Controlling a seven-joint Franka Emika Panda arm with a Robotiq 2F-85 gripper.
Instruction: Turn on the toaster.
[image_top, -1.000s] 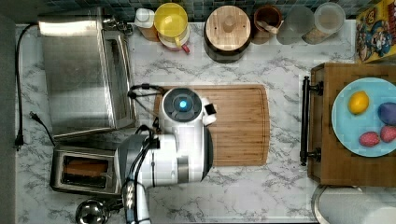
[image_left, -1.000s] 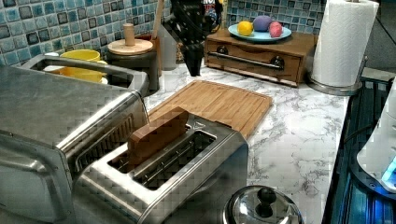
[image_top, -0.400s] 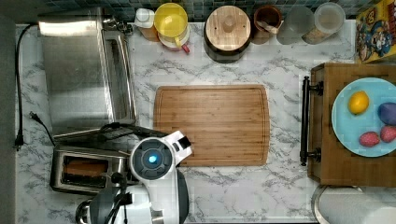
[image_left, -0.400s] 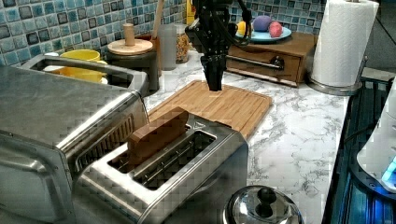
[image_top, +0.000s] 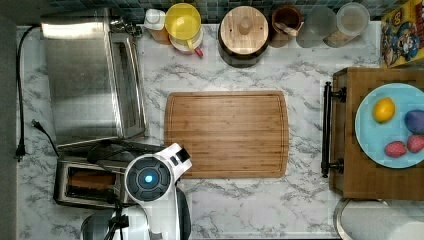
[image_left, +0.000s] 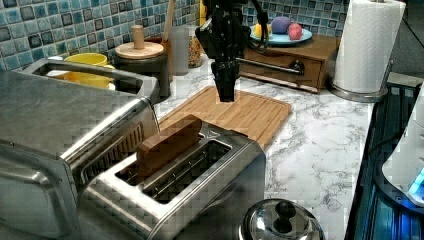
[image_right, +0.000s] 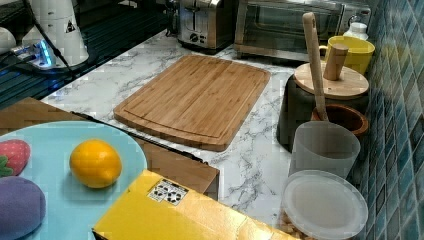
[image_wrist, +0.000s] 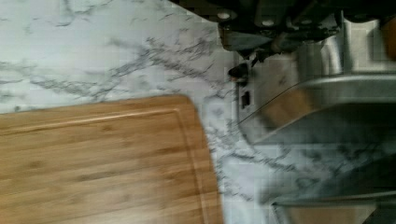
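I'm looking at a marble counter (image_top: 240, 200) backed by blue tile, with jars along the back edge. A wooden cutting board (image_top: 227, 135) lies in the middle. The toaster (image_top: 65, 172) sits at the counter's front corner on the top view's left, just in front of the big toaster oven (image_top: 85, 75). Its control end faces the board.

Over the last second the arm has swung off the board and across its near corner. In the top view the wrist now sits over the toaster's board-side end, closer in than it was a moment ago. In the left view the gripper (image_left: 225, 95) points straight down, and I'd judge it still clear of the toaster. The hand is pressed together. It carries nothing that I can make out.

The wrist view puts the toaster's steel end (image_wrist: 299, 93) close in, with a small dark knob on that face. I read that as the approach lining up on the controls.

The toaster itself has not shifted. The bread (image_left: 167, 142) still stands high out of its slot, so I judge the lever not yet pushed down. What's left is a descent onto the lever, then a firm downward press.
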